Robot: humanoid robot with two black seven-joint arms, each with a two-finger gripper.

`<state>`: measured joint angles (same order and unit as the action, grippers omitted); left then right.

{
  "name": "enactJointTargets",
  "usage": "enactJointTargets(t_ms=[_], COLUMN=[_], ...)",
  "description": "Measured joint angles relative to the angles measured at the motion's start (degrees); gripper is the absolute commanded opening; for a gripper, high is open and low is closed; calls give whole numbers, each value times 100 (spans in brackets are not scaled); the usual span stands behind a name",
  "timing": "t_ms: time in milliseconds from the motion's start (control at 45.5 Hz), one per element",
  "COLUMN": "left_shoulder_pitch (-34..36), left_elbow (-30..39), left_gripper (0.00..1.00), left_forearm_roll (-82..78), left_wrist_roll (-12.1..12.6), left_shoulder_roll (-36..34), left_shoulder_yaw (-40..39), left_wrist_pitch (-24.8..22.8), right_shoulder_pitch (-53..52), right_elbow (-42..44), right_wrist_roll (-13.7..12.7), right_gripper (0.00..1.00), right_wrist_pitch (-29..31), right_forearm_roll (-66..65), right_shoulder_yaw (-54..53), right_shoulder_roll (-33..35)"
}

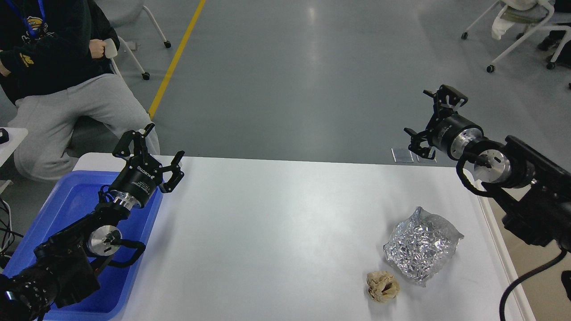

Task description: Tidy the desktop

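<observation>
The white worktop (276,232) fills the foreground, carrying a crumpled foil bag (421,250) and, just beside it, a wadded brown paper ball (382,286) near the right edge. Both hands are released and empty: the left hand (149,154) hovers above the blue tray (71,200), probably the drop-off; the right hand (430,120) hangs beyond the far edge.

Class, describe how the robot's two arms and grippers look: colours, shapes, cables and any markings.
Both arms are black with silver metal rings at the wrists and looping black cables. The left gripper has black two-finger linkages on a cylindrical body with white lettering, too small to read. The right gripper matches it, with no lettering visible.
</observation>
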<state>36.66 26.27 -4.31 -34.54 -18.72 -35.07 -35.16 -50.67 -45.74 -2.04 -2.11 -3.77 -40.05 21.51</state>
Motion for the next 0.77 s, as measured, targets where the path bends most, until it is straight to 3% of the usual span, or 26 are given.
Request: enactJointTargets(t_ms=[374,769], left_shoulder_pitch=[-1,-1], left_elbow=[0,1], left_gripper=[100,100], left_forearm_roll=[0,0], left_wrist_roll=[0,0], left_shoulder_roll=[0,0], left_shoulder_yaw=[0,0], left_wrist_pitch=[0,0], right_shoulder_pitch=[340,731], right_elbow=[-177,-207], right_wrist_roll=[22,28], right_gripper=[100,100], right_wrist_pitch=[408,761], right_forearm_roll=[-2,-5], right_shoulder_yaw=[-767,-884], right_shoulder_roll=[-927,-1330])
